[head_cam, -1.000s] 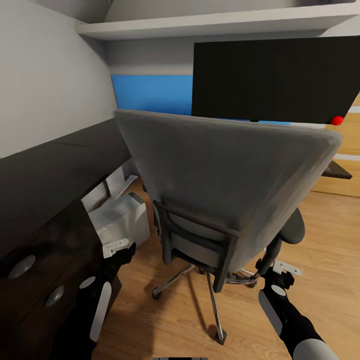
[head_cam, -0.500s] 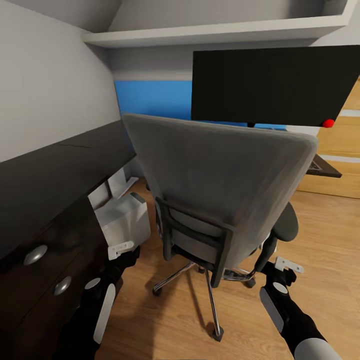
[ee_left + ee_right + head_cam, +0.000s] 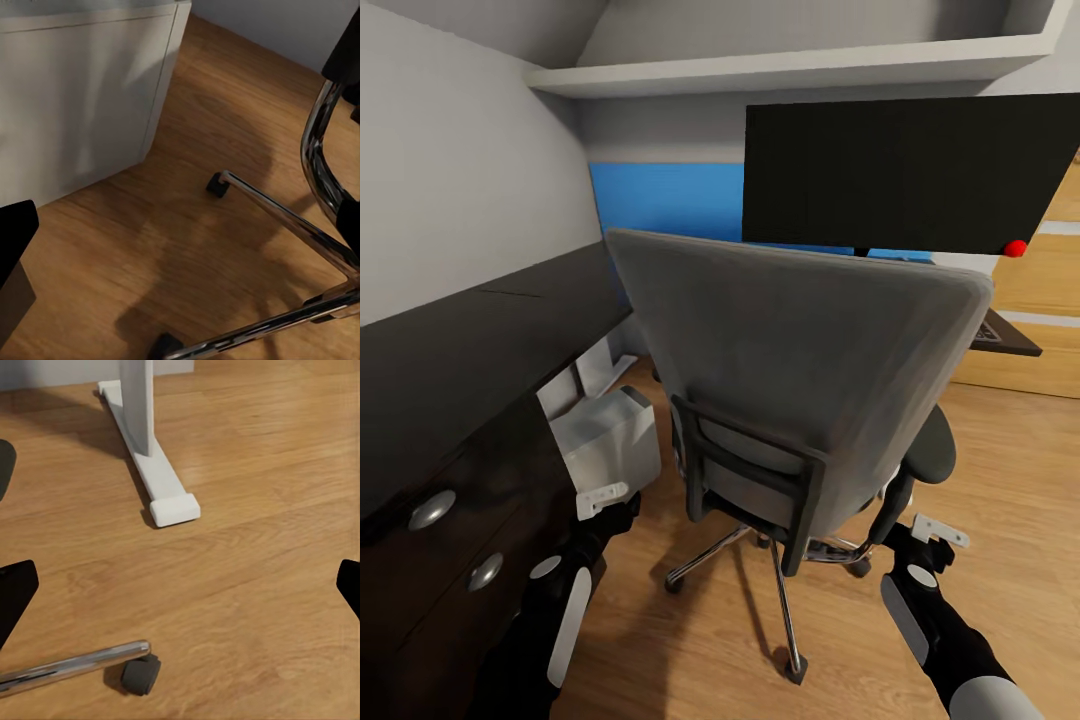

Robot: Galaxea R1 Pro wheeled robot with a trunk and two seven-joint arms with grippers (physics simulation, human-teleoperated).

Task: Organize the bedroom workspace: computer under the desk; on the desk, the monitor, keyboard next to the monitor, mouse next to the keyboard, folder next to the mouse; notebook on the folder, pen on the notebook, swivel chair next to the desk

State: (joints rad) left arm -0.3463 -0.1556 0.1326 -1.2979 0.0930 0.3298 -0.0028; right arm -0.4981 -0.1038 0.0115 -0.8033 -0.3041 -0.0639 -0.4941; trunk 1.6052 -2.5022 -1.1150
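Swivel chair (image 3: 800, 340): grey upholstered back turned toward the camera, black back frame below, chrome star base on casters standing on the wooden floor (image 3: 1010, 480); set just beside the table, between the two arms.

Table (image 3: 450, 350): glossy black, L-shaped, running along the left wall and across the far side; drawers with round knobs at near left. One white leg (image 3: 142, 427) with a flat foot rests on the floor in the right wrist view.

Computer (image 3: 605, 440): light-grey tower on the floor under the table's left run, near the chair base; its pale side panel also appears in the left wrist view.

Monitor (image 3: 905, 175): wide black screen, red dot at lower right corner, upright on the far part of the table behind the chair back.

Shelf (image 3: 790, 65): white, above the monitor.

Left end effector (image 3: 603, 497): low beside the computer, holding nothing; opening cannot be told.

Right end effector (image 3: 938, 532): low by the chair's right side, fingertips spread wide apart in the right wrist view, empty.
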